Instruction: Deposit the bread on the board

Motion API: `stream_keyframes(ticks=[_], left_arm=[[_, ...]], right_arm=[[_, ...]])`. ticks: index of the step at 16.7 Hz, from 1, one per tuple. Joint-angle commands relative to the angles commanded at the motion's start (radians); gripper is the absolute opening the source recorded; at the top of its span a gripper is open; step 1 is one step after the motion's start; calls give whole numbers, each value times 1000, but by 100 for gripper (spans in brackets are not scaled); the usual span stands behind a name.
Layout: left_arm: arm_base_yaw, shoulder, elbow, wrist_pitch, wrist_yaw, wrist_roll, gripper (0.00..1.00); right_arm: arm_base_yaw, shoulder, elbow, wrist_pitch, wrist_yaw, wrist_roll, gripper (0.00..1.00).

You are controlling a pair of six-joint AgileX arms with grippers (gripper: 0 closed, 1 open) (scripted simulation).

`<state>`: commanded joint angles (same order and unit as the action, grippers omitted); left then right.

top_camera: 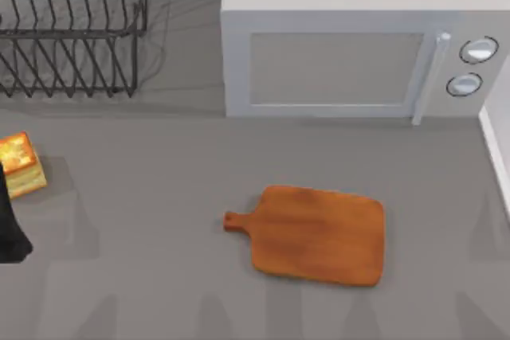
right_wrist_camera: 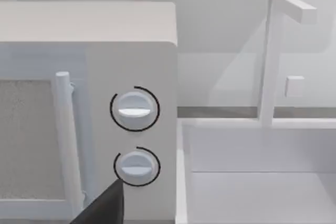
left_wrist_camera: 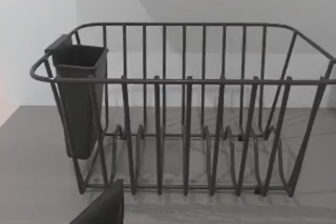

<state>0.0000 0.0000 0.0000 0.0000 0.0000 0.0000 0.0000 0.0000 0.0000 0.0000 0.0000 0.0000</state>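
The grey table [top_camera: 159,197] runs back to a pale wall. The white microwave [top_camera: 351,45] with 2 round dials stands at the rear toward the right, its door closed. The dark wire dish rack [top_camera: 72,29] sits at the rear left, a cutlery cup [left_wrist_camera: 79,98] hanging on it. The board [top_camera: 319,234] lies flat near the middle, handle pointing left. The bread [top_camera: 21,165] rests at the far left edge, well apart from the board. Beside it is the left arm [top_camera: 9,224]; whether its gripper is spread or pressed together cannot be told.

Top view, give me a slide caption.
Toasted golden bread chunk at table's left edge, orange-brown wooden cutting board centre, bare.
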Motion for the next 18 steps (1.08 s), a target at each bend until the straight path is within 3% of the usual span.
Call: stream_keyframes(ticks=[4,9,18], left_arm=[[-1,19,22,-21,-4,22,100],[-5,199,196,-152,-28,205,100],[13,954,778,-500,-47,701,100]], right_arm=[[0,0,0,0,0,0,100],[0,0,0,0,0,0,100],[0,0,0,0,0,0,100]])
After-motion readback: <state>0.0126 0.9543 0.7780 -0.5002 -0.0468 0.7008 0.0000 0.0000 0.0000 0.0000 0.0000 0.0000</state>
